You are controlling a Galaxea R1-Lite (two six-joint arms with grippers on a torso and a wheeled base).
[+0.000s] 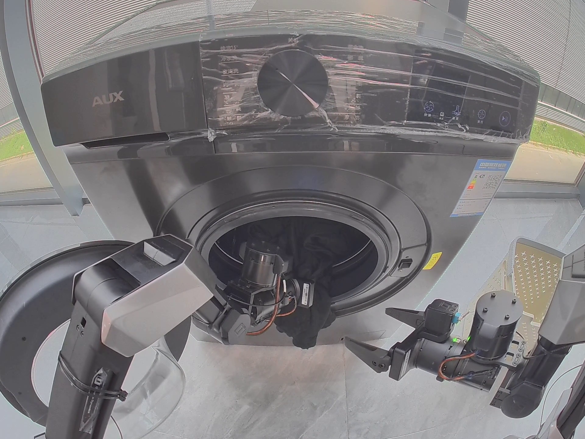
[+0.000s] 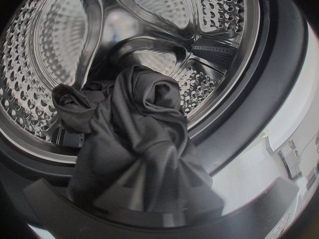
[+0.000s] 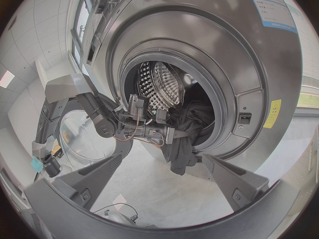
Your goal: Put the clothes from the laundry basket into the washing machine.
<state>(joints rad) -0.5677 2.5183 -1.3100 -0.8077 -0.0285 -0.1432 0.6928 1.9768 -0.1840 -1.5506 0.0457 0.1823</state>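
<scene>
right hand (image 3: 159,156) up front is spread and empty, near the washing machine (image 1: 341,172). left hand (image 1: 308,294) looks mostly closed at the drum (image 2: 59,50), black garment (image 2: 139,133) draped over the door rim (image 2: 252,117), half hanging out. i'd push it deeper before backing off, or it'll slide out.

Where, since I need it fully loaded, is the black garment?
Head view, centre: the black garment drapes over the lower rim of the washer opening, partly in the drum, partly hanging outside, by the left gripper.
</scene>
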